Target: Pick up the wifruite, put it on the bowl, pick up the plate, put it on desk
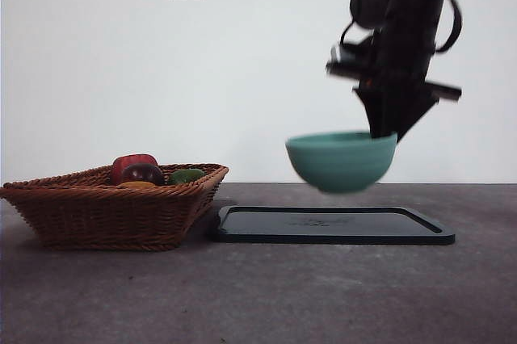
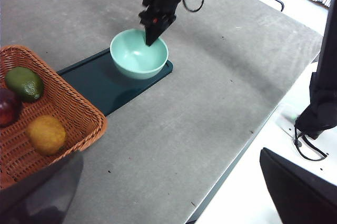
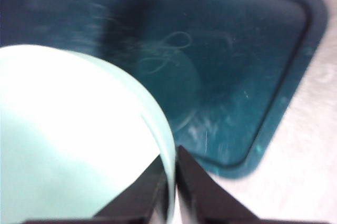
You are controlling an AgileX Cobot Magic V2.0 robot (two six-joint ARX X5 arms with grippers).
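My right gripper (image 1: pixel 388 130) is shut on the rim of the mint-teal bowl (image 1: pixel 341 160) and holds it in the air, just above the dark flat plate (image 1: pixel 331 224) on the desk (image 1: pixel 258 295). The right wrist view shows the jaws (image 3: pixel 171 182) pinching the bowl's rim (image 3: pixel 158 129) over the plate (image 3: pixel 237 77). The bowl (image 2: pixel 139 53) looks empty. The brownish-orange wifruite (image 2: pixel 46 134) lies in the wicker basket (image 2: pixel 79 113). My left gripper (image 2: pixel 171 155) is open and empty, high above the desk near the basket.
The basket (image 1: pixel 105 215) stands at the left, beside the plate. It also holds a green fruit (image 2: pixel 25 83) and a dark purple fruit (image 2: pixel 8 107). The desk's edge (image 2: pixel 253 145) runs close by the left gripper.
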